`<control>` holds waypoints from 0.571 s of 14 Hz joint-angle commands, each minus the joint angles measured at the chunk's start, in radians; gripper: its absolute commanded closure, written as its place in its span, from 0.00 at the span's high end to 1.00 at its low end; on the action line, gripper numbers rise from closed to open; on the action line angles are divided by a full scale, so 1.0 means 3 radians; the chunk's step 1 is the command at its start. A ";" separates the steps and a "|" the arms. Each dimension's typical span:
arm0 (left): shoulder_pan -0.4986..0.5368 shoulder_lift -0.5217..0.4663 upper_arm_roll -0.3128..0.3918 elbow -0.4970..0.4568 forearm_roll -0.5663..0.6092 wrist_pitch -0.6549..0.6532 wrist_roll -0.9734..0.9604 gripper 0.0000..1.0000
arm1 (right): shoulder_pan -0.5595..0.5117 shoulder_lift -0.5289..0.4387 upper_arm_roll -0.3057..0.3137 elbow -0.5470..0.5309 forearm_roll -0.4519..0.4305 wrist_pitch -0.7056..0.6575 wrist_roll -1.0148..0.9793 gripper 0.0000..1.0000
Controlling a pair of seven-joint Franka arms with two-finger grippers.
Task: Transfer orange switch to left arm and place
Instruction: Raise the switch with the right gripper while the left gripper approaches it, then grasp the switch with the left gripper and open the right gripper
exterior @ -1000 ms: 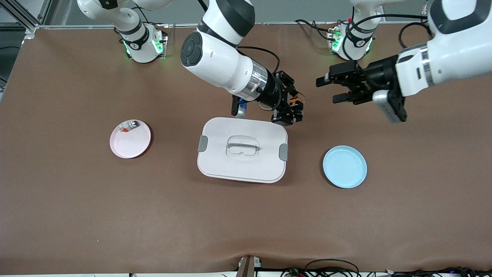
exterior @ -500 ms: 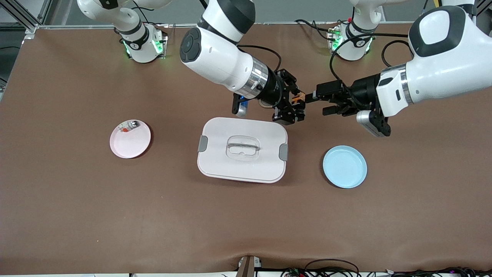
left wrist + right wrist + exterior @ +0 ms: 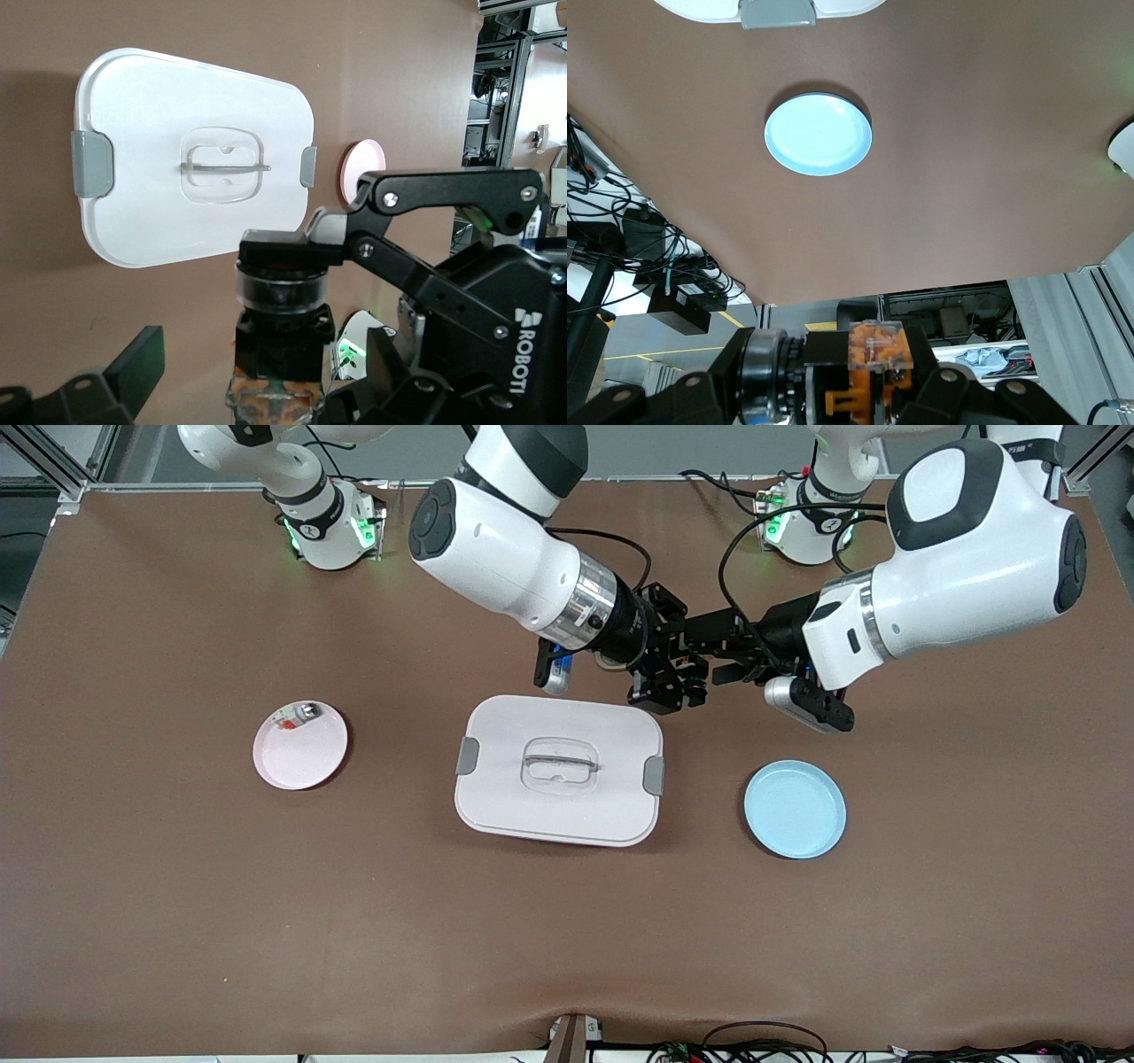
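Observation:
The orange switch (image 3: 873, 359) is pinched in my right gripper (image 3: 675, 680), which is shut on it and hangs high above the table beside the box's (image 3: 558, 771) corner nearest the left arm's base. In the left wrist view the switch (image 3: 282, 350) shows as a black block with a round collar and an orange, clear-capped end. My left gripper (image 3: 697, 657) is open and has come up against the right one. Its fingers (image 3: 133, 372) stand either side of the switch with a gap showing. In the front view the switch is hidden between the two hands.
The white box (image 3: 195, 168) with grey latches lies mid-table. A light-blue plate (image 3: 795, 809) sits toward the left arm's end. A pink plate (image 3: 299, 755) toward the right arm's end carries a small white-grey part (image 3: 297, 713).
The left arm has swung in toward the right gripper, and its open fingers now flank the switch. The right arm has barely moved and keeps its grip.

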 commanded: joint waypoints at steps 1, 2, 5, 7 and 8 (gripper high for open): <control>0.0019 0.0014 -0.0021 0.0050 0.0070 0.0002 -0.0062 1.00 | 0.0030 0.0081 -0.0027 0.0140 0.0030 0.0020 0.0088 0.00; 0.0029 0.0004 -0.0021 0.0050 0.0070 -0.0008 -0.0077 1.00 | 0.0030 0.0076 -0.0027 0.0140 0.0030 0.0020 0.0088 0.00; 0.0019 0.0004 -0.0021 0.0050 0.0070 -0.0018 -0.0139 0.58 | 0.0030 0.0081 -0.0027 0.0140 0.0030 0.0020 0.0088 0.00; 0.0019 0.0004 -0.0021 0.0050 0.0070 -0.0018 -0.0159 0.32 | 0.0035 0.0101 -0.0027 0.0140 0.0030 0.0020 0.0088 0.00; 0.0019 0.0004 -0.0021 0.0055 0.0070 -0.0018 -0.0185 0.22 | 0.0035 0.0101 -0.0027 0.0140 0.0030 0.0020 0.0088 0.00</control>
